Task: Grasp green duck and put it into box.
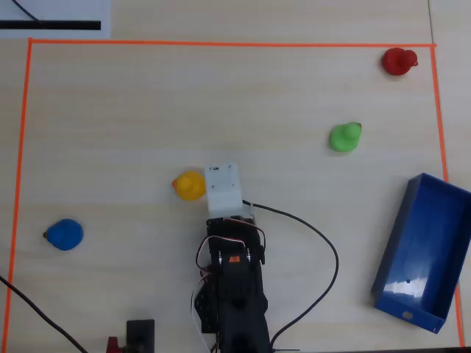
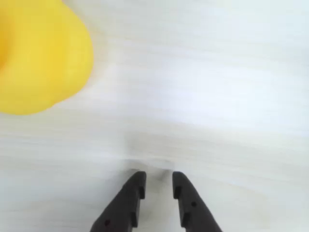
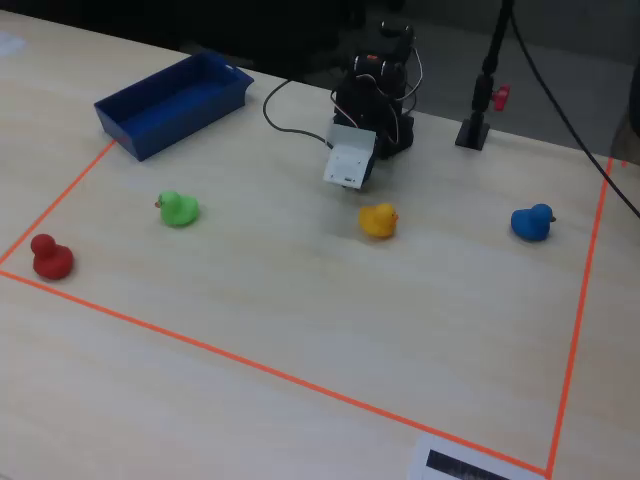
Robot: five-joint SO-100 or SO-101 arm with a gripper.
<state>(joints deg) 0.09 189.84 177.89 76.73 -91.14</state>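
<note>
The green duck (image 1: 344, 137) sits on the table right of centre in the overhead view and at the left in the fixed view (image 3: 178, 210). The blue box (image 1: 427, 243) lies open-topped at the right edge, empty, and at the far left in the fixed view (image 3: 175, 95). My gripper (image 2: 158, 179) points down at bare table with its jaws a narrow gap apart and nothing between them. In the overhead view it is hidden under the white wrist housing (image 1: 223, 190), well left of the green duck.
A yellow duck (image 1: 189, 185) sits just left of the wrist housing and fills the wrist view's top left corner (image 2: 38, 58). A red duck (image 1: 398, 62) is far right, a blue duck (image 1: 65, 234) at left. Orange tape (image 1: 221, 43) frames the area.
</note>
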